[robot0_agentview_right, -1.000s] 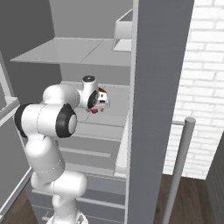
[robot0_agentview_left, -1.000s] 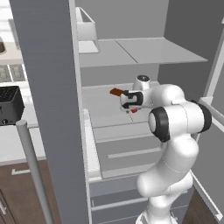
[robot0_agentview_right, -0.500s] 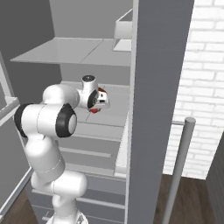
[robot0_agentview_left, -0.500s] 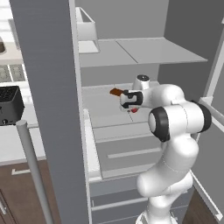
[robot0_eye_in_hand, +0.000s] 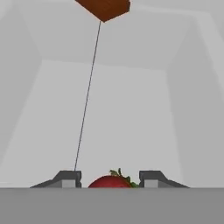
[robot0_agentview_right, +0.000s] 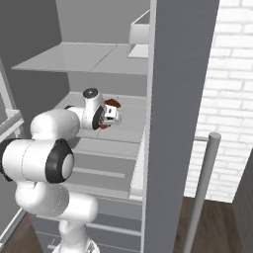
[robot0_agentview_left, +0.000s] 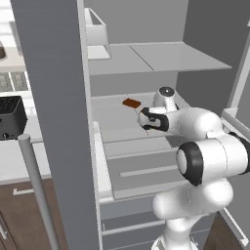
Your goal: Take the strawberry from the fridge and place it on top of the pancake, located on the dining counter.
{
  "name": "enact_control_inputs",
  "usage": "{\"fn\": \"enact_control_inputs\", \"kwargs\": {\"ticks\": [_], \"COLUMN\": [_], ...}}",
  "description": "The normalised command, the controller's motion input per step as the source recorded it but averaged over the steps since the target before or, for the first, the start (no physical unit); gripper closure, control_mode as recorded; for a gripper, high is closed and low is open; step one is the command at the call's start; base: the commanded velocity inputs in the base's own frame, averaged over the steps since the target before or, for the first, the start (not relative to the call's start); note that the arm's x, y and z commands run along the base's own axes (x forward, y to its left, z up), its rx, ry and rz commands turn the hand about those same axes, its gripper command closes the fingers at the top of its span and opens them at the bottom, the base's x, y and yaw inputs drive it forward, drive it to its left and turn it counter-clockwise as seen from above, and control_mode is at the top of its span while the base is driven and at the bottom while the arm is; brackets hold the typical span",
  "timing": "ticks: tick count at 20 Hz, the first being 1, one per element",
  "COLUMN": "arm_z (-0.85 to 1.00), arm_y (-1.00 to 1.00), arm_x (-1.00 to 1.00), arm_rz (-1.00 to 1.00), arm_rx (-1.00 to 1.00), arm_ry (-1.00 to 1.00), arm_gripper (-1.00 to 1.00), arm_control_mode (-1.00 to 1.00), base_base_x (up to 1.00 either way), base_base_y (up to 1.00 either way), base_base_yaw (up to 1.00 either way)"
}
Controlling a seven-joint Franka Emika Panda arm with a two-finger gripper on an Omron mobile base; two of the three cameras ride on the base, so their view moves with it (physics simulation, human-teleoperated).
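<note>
The strawberry [robot0_eye_in_hand: 111,181], red with green leaves, sits between my two fingertips [robot0_eye_in_hand: 70,178] at the bottom of the hand view. In the right base view it shows as a red spot [robot0_agentview_right: 103,126] under the hand. My gripper [robot0_agentview_left: 144,118] [robot0_agentview_right: 112,116] [robot0_eye_in_hand: 111,179] is shut on it, held a little above the middle shelf [robot0_agentview_left: 112,122] inside the open fridge [robot0_agentview_left: 53,97]. The flat dark-brown oblong piece [robot0_agentview_left: 131,102] [robot0_agentview_right: 113,103] [robot0_eye_in_hand: 105,8] lies on the same shelf, farther back. The dining counter and pancake are out of view.
Open fridge doors [robot0_agentview_right: 178,99] flank the arm on both sides, each with a long bar handle [robot0_agentview_left: 36,190] [robot0_agentview_right: 202,188]. The doors carry white bins on the inside. Drawers [robot0_agentview_left: 141,171] lie below. A dark toaster [robot0_agentview_left: 10,117] stands left; a brick wall [robot0_agentview_right: 232,99] is at right.
The hand has eased slightly down and back toward the fridge front, still holding the strawberry. The brown piece has stayed where it was.
</note>
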Motion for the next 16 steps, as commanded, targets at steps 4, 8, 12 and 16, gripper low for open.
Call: {"fn": "enact_control_inputs", "kwargs": {"ticks": [4, 8, 12, 16], "arm_z": [0.42, 0.74, 1.0, 0.87], "arm_y": [0.0, 0.0, 0.0, 0.0], "arm_x": [-1.0, -0.97, -0.62, -0.73], "arm_rz": [-0.17, -0.15, -0.07, -0.03], "arm_rx": [0.09, 0.12, 0.12, 0.06], "arm_ry": [-0.21, -0.03, 0.13, 0.19], "arm_gripper": [1.0, 1.0, 1.0, 1.0], "arm_control_mode": [-1.0, -1.0, -1.0, -1.0], "base_base_x": [0.0, 0.0, 0.0, 0.0], "base_base_y": [0.0, 0.0, 0.0, 0.0], "base_base_yaw": [0.0, 0.0, 0.0, 0.0]}}
